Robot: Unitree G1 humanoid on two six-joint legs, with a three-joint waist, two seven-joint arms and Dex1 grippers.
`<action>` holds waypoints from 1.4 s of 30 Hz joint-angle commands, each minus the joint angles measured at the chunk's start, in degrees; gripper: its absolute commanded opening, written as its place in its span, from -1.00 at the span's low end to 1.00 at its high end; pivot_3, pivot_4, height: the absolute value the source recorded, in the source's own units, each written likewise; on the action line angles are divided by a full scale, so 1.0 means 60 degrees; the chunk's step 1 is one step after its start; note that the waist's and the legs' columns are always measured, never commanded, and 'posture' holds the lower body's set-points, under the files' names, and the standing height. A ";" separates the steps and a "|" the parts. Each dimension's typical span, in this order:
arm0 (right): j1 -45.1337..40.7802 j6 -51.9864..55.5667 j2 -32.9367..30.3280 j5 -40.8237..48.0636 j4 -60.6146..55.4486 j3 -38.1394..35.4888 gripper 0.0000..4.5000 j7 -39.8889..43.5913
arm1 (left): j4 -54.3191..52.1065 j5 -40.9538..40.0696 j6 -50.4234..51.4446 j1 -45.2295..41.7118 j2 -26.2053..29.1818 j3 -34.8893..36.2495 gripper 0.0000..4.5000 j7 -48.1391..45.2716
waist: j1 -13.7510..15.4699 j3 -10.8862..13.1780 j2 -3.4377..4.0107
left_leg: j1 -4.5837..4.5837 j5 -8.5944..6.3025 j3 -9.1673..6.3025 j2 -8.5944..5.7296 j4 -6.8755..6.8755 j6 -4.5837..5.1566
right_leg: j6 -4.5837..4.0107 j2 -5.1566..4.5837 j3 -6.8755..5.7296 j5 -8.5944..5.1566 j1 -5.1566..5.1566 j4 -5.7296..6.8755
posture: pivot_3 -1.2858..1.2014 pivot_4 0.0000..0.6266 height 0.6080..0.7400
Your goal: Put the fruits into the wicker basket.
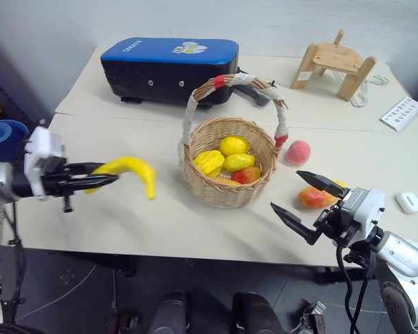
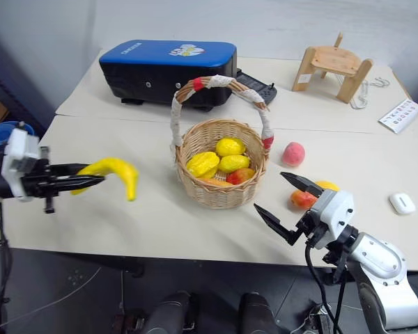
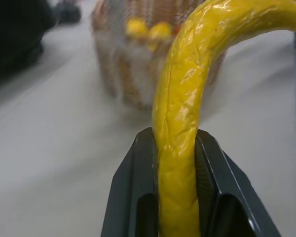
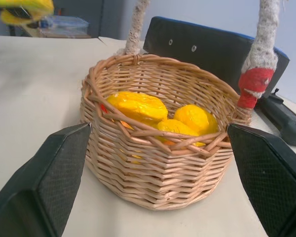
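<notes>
Banana [image 1: 129,172] sits clamped by one end in the left gripper [image 1: 97,182], its length running on past the fingertips and hooking down toward the wicker basket [image 1: 226,191], which lies ahead of that hand. The right gripper [image 1: 308,205] stands spread wide and empty just beside the basket, with the mango [image 1: 313,197] and peach [image 1: 297,152] close beyond it.

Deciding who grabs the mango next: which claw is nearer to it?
Right. The open right claw sits just in front of the mango; the left claw, across the wicker basket, holds the banana.
</notes>
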 commanded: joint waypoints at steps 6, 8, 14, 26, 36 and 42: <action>0.0341 -0.0159 -0.0105 0.0099 -0.0111 -0.1023 1.00 -0.0069 | -0.2667 0.0557 0.4256 -0.3780 -0.2014 -0.2974 -0.76 0.4473 | -0.0004 0.0000 0.0001 | 0.0001 0.0017 0.0029 0.0003 0.0017 -0.0004 | 0.0015 0.0118 -0.0019 0.0008 -0.0007 0.0023 | 0.03 -0.52 1.00; 0.0624 -0.0154 -0.0047 0.0078 -0.0370 -0.1147 1.00 -0.0168 | -0.2399 0.1456 0.4247 -0.3983 -0.2215 -0.3608 -0.76 0.5084 | -0.0053 -0.0007 0.0014 | 0.0004 0.0017 0.0036 0.0010 0.0019 -0.0003 | 0.0017 0.0126 -0.0012 0.0008 -0.0007 0.0022 | 0.03 -0.52 1.00; 0.0939 -0.0172 0.0173 -0.0138 -0.0914 -0.1149 1.00 -0.0683 | -0.1574 0.2370 0.3702 -0.4044 -0.2934 -0.4229 -0.76 0.5564 | -0.0148 -0.0009 0.0018 | 0.0028 0.0024 0.0052 0.0027 -0.0007 -0.0020 | 0.0016 0.0160 0.0024 0.0008 -0.0032 0.0019 | 0.03 -0.52 1.00; 0.1815 -0.0084 0.0362 -0.0313 -0.1450 -0.1613 1.00 -0.1271 | -0.1034 0.1856 0.3018 -0.4335 -0.3155 -0.3483 0.74 0.4316 | -0.0015 -0.0008 0.0017 | 0.0002 0.0018 0.0037 0.0017 0.0029 -0.0012 | 0.0016 0.0153 0.0024 0.0008 -0.0030 0.0018 | 0.03 -0.52 1.00; 0.3929 -0.1234 0.0808 -0.0182 0.0493 -0.3967 1.00 -0.0397 | -0.0567 -0.0167 0.0504 -0.1325 -0.1281 -0.0729 0.99 0.0010 | -0.0054 -0.0016 0.0033 | 0.0022 0.0013 0.0051 0.0028 0.0016 -0.0018 | 0.0013 0.0156 0.0027 0.0006 -0.0021 0.0009 | 0.03 -0.52 1.00; 0.5146 -0.2954 0.1360 -0.0733 0.2535 -0.4769 1.00 0.0112 | 0.0694 -0.0671 0.0053 0.0032 -0.0896 0.0639 0.99 -0.0605 | -0.0029 -0.0020 0.0027 | 0.0025 -0.0018 0.0039 0.0025 0.0013 0.0000 | 0.0009 0.0135 0.0027 0.0005 -0.0012 -0.0033 | 0.03 -0.52 1.00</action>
